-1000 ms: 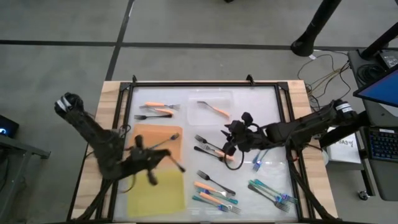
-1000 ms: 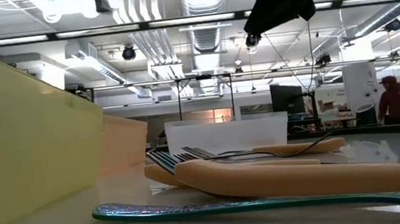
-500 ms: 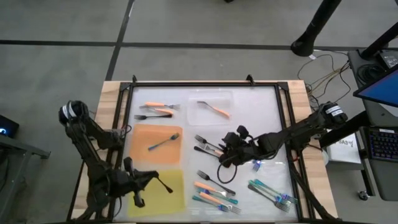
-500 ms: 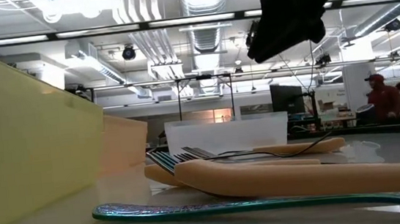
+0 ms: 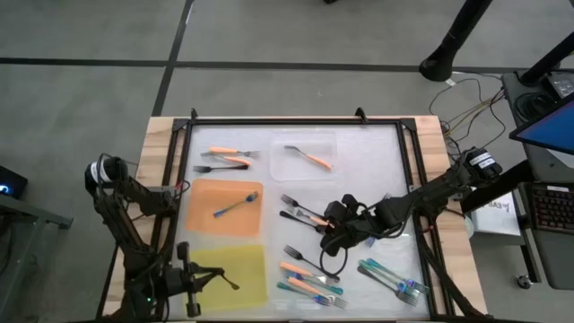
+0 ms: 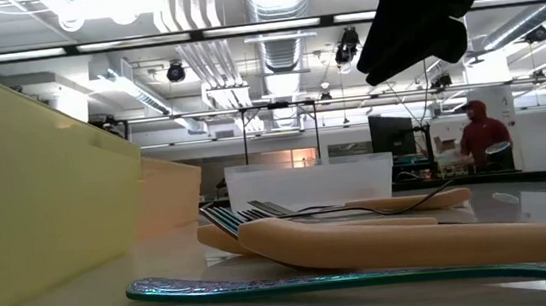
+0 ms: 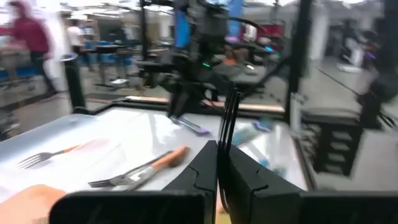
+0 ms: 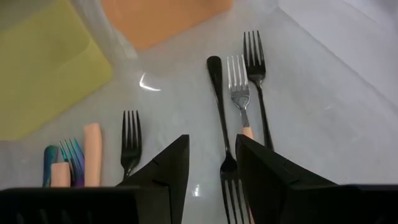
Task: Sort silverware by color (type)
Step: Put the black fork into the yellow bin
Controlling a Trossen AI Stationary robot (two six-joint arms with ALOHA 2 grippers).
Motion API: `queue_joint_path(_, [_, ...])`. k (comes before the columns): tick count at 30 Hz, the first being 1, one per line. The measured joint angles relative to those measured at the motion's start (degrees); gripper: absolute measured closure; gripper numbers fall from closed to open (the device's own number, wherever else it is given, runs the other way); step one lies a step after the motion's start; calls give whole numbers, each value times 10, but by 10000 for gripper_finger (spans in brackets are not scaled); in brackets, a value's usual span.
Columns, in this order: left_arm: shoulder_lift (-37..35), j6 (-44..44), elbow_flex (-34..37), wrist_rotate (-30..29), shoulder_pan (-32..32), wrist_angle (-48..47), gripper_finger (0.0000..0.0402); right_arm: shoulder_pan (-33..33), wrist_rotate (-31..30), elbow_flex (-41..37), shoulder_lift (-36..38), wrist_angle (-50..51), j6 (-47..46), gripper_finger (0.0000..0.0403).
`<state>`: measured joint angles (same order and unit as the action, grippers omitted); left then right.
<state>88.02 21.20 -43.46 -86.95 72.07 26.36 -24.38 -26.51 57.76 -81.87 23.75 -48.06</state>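
Silverware is scattered across the white surface: going left to right, two orange-handled forks (image 5: 226, 152) and a black one (image 5: 213, 168) lie near the far left corner, a teal fork (image 5: 235, 205) rests on the orange mat (image 5: 204, 224), an orange-handled fork (image 5: 311, 158) sits in the clear tray (image 5: 289, 169) by the far edge, and a mixed heap of orange and teal forks (image 5: 309, 283) lies along the near edge with a teal bunch (image 5: 391, 277) toward the near right corner. The left hand (image 5: 213, 279) is parked over the yellow mat (image 5: 251, 287) at the near left corner, its fingers pressed together on a black fork. The right hand (image 5: 339, 235) hangs with fingers spread over the middle of the surface, above a tight cluster of two black forks (image 8: 219, 106) and an orange-handled one (image 8: 237, 93) lying side by side. That closeness looks like the main risk to me: coming down there, the spread fingers could straddle two handles at once, or nudge the neighbours so colours get dragged together. Thin, flat handles on a smooth surface may also slip out of a pinch. Compared with a second ago, the left arm has pulled back from the orange mat toward the near left corner, the teal fork still lies on that mat, and the right hand has drifted nearer the near edge.
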Motion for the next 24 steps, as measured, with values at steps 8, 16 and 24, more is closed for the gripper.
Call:
queue_joint_path(8, [-37,-89,0,-1,41,-7,402,0,0,0,0,0,-6,282])
queue_joint_path(16, [-102,-177,0,-28,14,-13,402,0,-6,0,0,0,1,282])
queue_joint_path(24, [-202,-152,0,137,-60,-87,402,2,-6,0,0,0,1,282])
